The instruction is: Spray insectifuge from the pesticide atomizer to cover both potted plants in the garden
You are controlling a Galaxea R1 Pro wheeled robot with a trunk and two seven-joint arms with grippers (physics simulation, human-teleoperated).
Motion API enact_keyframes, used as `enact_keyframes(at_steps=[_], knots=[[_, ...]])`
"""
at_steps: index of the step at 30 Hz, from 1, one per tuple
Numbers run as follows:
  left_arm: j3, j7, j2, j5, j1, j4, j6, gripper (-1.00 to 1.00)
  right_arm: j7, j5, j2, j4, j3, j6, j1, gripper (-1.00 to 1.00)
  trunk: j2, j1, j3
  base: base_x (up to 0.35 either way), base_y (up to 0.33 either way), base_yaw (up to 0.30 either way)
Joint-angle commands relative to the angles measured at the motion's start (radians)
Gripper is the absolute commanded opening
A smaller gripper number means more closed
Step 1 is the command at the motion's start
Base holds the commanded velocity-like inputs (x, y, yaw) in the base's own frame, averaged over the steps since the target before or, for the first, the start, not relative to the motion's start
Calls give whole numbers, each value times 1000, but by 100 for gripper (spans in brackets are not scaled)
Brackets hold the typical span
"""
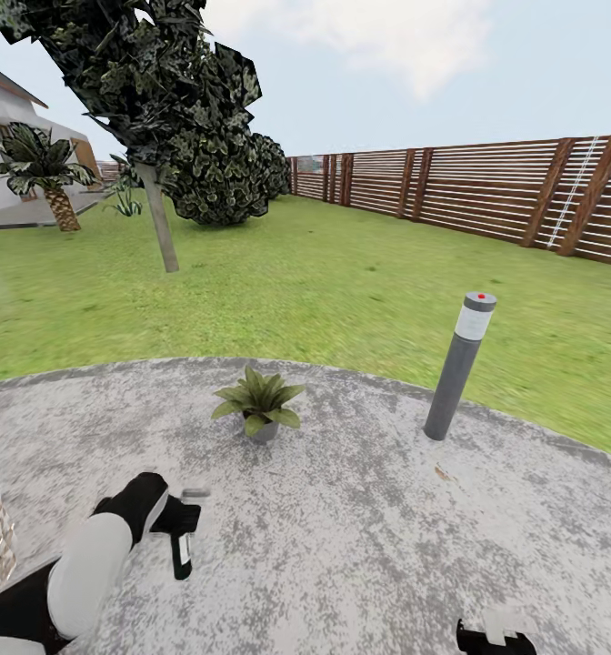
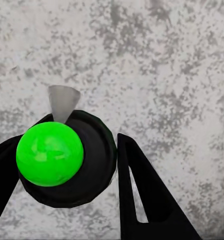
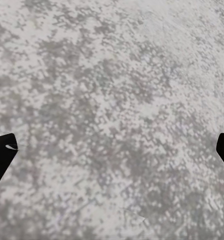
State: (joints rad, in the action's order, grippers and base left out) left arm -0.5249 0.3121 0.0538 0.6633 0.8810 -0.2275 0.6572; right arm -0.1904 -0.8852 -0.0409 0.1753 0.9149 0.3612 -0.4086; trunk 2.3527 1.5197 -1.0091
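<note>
Grey speckled stone paving [image 1: 360, 528] lies under us, round at its far edge, with green lawn [image 1: 342, 282] past it and a brown slatted fence [image 1: 487, 196] at the back.

Our left gripper [image 1: 180, 528] is low at the left of the head view. Its jaws are clamped on the pesticide atomizer [image 1: 182, 551], which hangs down over the paving. Only a dark strip with a white label shows there. In the left wrist view, we see the bottle end-on: a dark round shape with a bright green ball in front, black fingers [image 2: 142, 195] on either side.

One potted plant [image 1: 258, 403] sits on the paving ahead, between the gripper and the lawn. A grey post lamp [image 1: 458, 364] with a red dot stands to its right.

Our right gripper [image 1: 496, 639] is cut off at the bottom edge. In the right wrist view, its black tips sit far apart, so the jaws are wide, with nothing between them.

A tree [image 1: 151, 100] leans at the left.
</note>
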Motion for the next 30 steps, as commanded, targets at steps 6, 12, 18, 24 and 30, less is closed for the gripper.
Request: enact_keyframes(at_steps=[6, 12, 18, 24, 30], knots=[[-6, 20, -14, 14, 129, -1, 122, -100, -8, -11, 2, -2, 5, 4, -1, 100, 0, 0, -2, 0, 0, 112], [-5, 22, -16, 14, 208, 0, 226, -100, -9, -10, 2, -2, 7, 4, -1, 100, 0, 0, -4, 0, 0, 199], [62, 22, -15, 15, 234, -1, 303, -100, -10, -9, 1, -1, 7, 5, -1, 100, 0, 0, -4, 0, 0, 18], [107, 22, -15, 13, 225, -1, 297, -100, -11, -11, 1, 0, 7, 5, -1, 100, 0, 0, -4, 12, 0, 0], [106, 22, -18, 9, 225, -1, 293, -100, -10, -13, -5, 3, 7, 7, -1, 100, 0, 0, -4, 267, -34, 0]])
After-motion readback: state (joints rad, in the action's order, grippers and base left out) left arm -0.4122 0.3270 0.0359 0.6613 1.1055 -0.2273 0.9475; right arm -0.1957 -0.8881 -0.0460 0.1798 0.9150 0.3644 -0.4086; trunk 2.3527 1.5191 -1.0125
